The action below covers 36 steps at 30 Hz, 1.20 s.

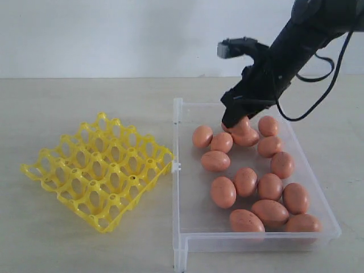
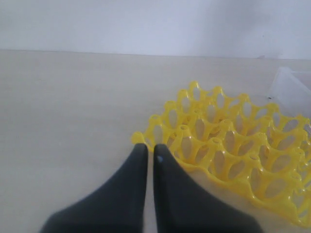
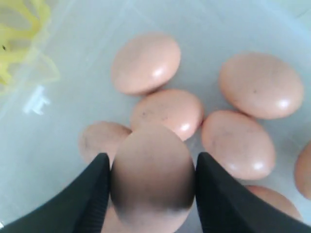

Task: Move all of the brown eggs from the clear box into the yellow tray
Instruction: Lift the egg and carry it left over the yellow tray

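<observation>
- Fourteen or so brown eggs (image 1: 223, 191) lay in the clear box (image 1: 177, 142) in the exterior view. A few crowded just beside and under the tips of your right pincer (image 1: 236, 122), and the rest lay well clear of it. The yellow tray (image 1: 132, 178) sat well apart from that pincer, outside the box wall, with no egg in any cup you could see.
- One of them, the held egg (image 1: 242, 126), showed between that pincer's tips. From there you could not tell whether it had left the box floor.
- In the left wrist view, your left pincer (image 2: 149, 150) was pressed together to a thin slit, with nothing in it. The tray's (image 2: 214, 145) nearest corner lay just past its tips, and a corner of the box (image 2: 291, 85) showed far beyond.
- In the right wrist view, your right pincer (image 3: 151, 165) was pinching the held egg (image 3: 151, 179) across its middle. Both fingers (image 3: 92, 194) sat flush against its sides, and several neighbours lay close beyond the tips.
- By my judgement, the step called for a squeeze just firm enough to carry the egg. It also called for a straight lift clear of the neighbours and the wall, then a level carry to a tray cup.
</observation>
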Tool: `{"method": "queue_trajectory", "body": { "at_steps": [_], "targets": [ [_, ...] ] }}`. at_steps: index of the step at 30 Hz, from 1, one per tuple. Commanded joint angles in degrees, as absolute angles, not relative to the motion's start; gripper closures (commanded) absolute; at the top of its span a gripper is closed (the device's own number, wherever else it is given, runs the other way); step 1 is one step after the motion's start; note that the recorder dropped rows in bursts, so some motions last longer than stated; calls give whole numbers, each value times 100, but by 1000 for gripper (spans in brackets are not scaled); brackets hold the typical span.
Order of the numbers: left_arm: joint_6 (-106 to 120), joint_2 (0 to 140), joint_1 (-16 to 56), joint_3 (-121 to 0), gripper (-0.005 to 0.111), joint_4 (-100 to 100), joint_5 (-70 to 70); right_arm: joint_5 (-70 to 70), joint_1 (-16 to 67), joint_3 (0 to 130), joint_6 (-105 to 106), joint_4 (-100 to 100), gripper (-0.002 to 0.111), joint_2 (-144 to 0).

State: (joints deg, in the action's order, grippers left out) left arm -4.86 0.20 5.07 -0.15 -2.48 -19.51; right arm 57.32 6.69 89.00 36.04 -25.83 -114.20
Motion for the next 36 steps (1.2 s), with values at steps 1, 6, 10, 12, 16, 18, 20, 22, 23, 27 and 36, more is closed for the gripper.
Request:
{"method": "queue_trajectory", "body": {
  "at_steps": [1,6,10,12,16,18,20,22,23,27,36],
  "targets": [
    [-493,0,530,0,103,-233,-1938,5185,655,8654,3516,-3238,109,-10669],
    [-493,0,530,0,103,-233,-1938,3502,1043,7297,5375,-5262,109,-9631],
    [-493,0,530,0,103,-233,-1938,1927,1826,6104,7182,-7337,109,-9040],
    [-493,0,530,0,103,-233,-1938,1184,2314,5710,8453,-8539,109,-8983],
    [-493,0,530,0,103,-233,-1938,1048,3185,5645,10350,-9995,109,-9201],
    [-493,0,530,0,103,-233,-1938,1336,3449,5768,10467,-9995,109,-9367],
    [-493,0,530,0,103,-233,-1938,910,3727,5979,10325,-9995,109,-9532],
    [-493,0,530,0,103,-233,-1938,154,3933,6185,10187,-9995,109,-9672],
    [-493,0,530,0,103,-233,-1938,-74,3988,6251,10304,-9995,109,-9700],
    [-493,0,530,0,103,-233,-1938,-389,4052,6543,10980,-9995,109,-9738],
    [-493,0,530,0,103,-233,-1938,-1357,4361,7012,12184,-9522,109,-9728]
  ]
}}
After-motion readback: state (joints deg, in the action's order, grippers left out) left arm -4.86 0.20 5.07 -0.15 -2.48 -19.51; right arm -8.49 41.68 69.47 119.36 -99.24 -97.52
